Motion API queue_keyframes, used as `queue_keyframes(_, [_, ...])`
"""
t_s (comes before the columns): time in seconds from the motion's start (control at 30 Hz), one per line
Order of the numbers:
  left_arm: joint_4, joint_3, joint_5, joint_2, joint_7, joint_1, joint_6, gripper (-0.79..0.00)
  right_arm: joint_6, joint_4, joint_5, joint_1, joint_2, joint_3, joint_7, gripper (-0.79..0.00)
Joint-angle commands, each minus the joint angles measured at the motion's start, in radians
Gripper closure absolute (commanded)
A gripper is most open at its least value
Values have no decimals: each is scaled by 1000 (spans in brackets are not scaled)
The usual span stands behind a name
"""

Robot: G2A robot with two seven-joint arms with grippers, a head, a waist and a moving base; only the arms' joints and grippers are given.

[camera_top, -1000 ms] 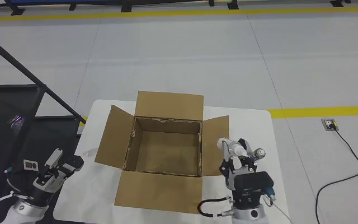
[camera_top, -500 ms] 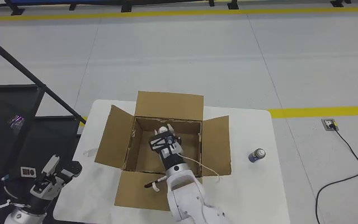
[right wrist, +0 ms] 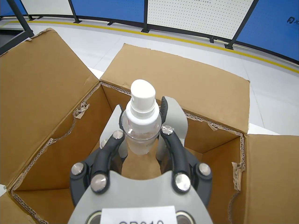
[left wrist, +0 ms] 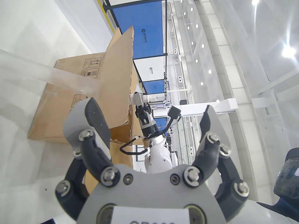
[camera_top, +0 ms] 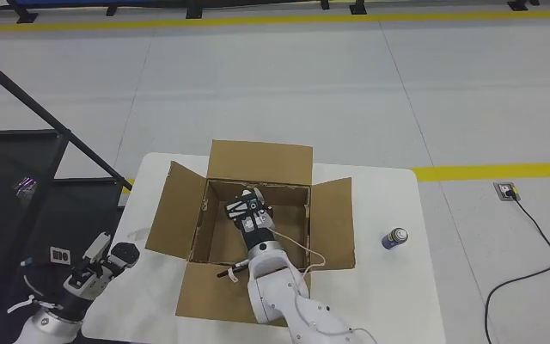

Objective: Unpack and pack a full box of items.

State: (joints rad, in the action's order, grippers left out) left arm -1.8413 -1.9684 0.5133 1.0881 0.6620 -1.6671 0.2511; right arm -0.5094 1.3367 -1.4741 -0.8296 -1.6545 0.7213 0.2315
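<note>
Gripping one likely spray bottle [right wrist: 142, 117] over one box [right wrist: 182, 82], right fingers [right wrist: 175, 115]; left fingers [left wrist: 94, 117] wide.

Box [camera_top: 260, 161] brown; bottle [right wrist: 141, 120] clear, wht-capped; can [camera_top: 394, 238] blue.

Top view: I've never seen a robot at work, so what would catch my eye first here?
The big cardboard box stands open in the middle of the white table, its flaps spread wide. Over its open inside, the right end effector grips a clear spray bottle with a white cap. A small can stands alone on the table, apart from the box.
</note>
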Motion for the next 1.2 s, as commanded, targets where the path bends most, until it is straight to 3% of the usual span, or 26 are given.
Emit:
queue_keyframes(0.0, [-3,5,-3,0,-4,6,-4,-785,0,0,0,0,0,0,0,0])
queue_keyframes(0.1, [-1,12,-4,0,-3,13,-9,-785,0,0,0,0,0,0,0,0])
queue_keyframes(0.2, [1,17,-15,0,0,20,-17,-785,79,-38,52,-2,-1,30,-40,0])
queue_keyframes(0.33, [-7,17,-26,0,-3,19,-19,-785,171,-181,119,67,-23,31,-77,0])
queue_keyframes(0.6, [-13,-2,-23,1,-21,4,-21,-785,230,-513,231,207,-99,-10,-145,0])
queue_keyframes(0.77, [-19,-8,-25,2,-30,-1,-24,-785,283,-645,295,248,-133,-11,-192,0])
queue_keyframes(0.87, [-25,-6,-31,2,-34,2,-30,-785,296,-694,304,258,-147,-16,-206,-296])
queue_keyframes(0.93, [-30,-2,-37,2,-36,4,-33,-785,302,-716,306,261,-155,-18,-214,-372])
queue_keyframes(0.97, [-32,0,-40,2,-36,5,-33,-785,302,-725,306,261,-158,-18,-220,-446])
queue_keyframes(1.03, [-34,4,-44,2,-38,7,-36,-785,304,-738,301,260,-163,-20,-228,-690])
queue_keyframes(1.1, [-36,7,-49,2,-39,10,-38,-785,308,-743,293,260,-166,-21,-234,-773])
queue_keyframes(1.17, [-39,11,-52,3,-39,11,-38,-785,305,-739,283,256,-169,-20,-255,-785])
